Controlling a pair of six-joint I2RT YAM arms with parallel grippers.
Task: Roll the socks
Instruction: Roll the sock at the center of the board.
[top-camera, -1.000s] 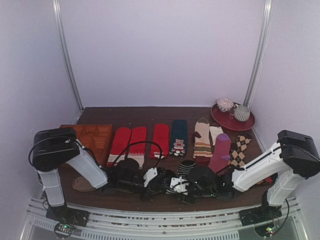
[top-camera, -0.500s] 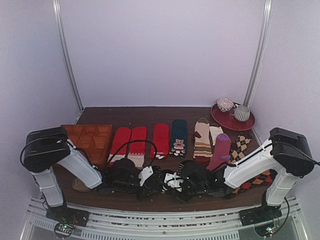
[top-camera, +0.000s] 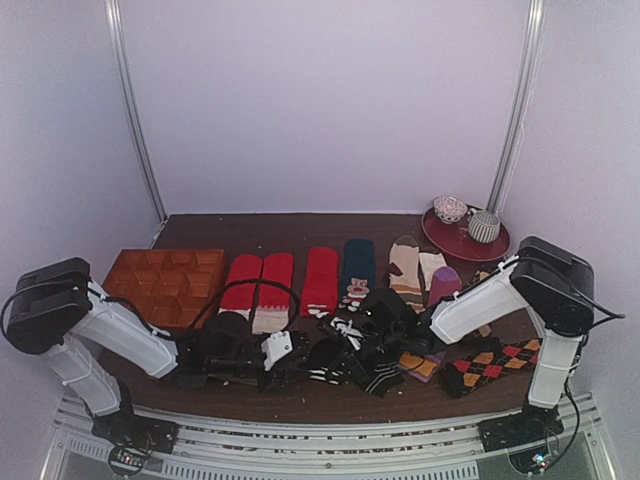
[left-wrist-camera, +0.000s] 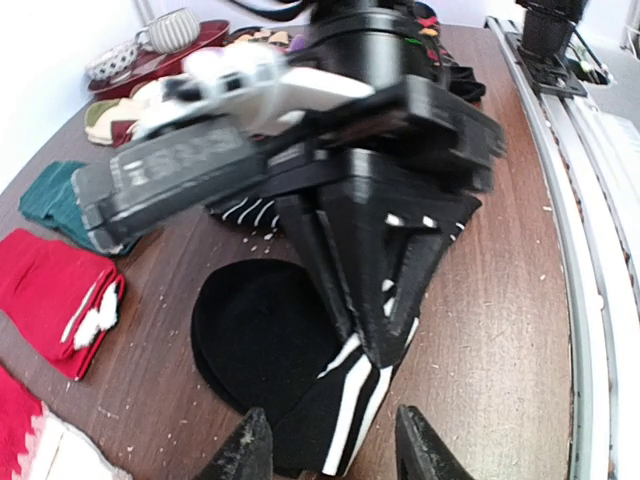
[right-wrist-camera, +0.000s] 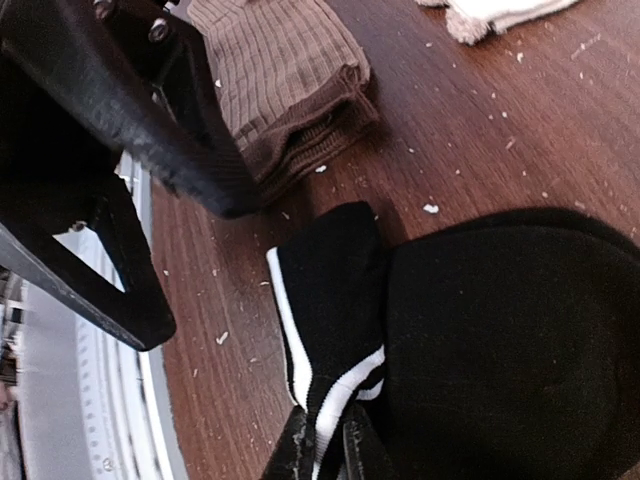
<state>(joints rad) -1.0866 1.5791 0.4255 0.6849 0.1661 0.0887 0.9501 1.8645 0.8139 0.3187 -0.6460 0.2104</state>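
**Top view.** I see both arms reaching in low to the near centre of the table (top-camera: 300, 232). The left gripper (top-camera: 290, 355) and the right gripper (top-camera: 338, 348) face each other closely over the black sock (top-camera: 322, 368). That sock lies near the front edge, in front of the red socks (top-camera: 320, 280). I cannot tell how the fingers stand from this view.

**Left wrist view.** The left gripper (left-wrist-camera: 333, 440) has its fingers apart, one on either side of the white-banded cuff of the black sock (left-wrist-camera: 255, 330). I cannot tell whether they touch it. The right gripper (left-wrist-camera: 378, 335) comes down from above with its fingers pinched on that cuff. The striped sock (left-wrist-camera: 245, 212) lies just behind, partly hidden by the right gripper.

**Right wrist view.** The right gripper (right-wrist-camera: 325, 452) has its fingers close together, clamped on the cuff. The rest of the black sock (right-wrist-camera: 500, 330) lies flat on the table. The left gripper (right-wrist-camera: 195, 270) stands opposite with its fingers spread. A brown ribbed sock (right-wrist-camera: 290, 90) lies beyond it.
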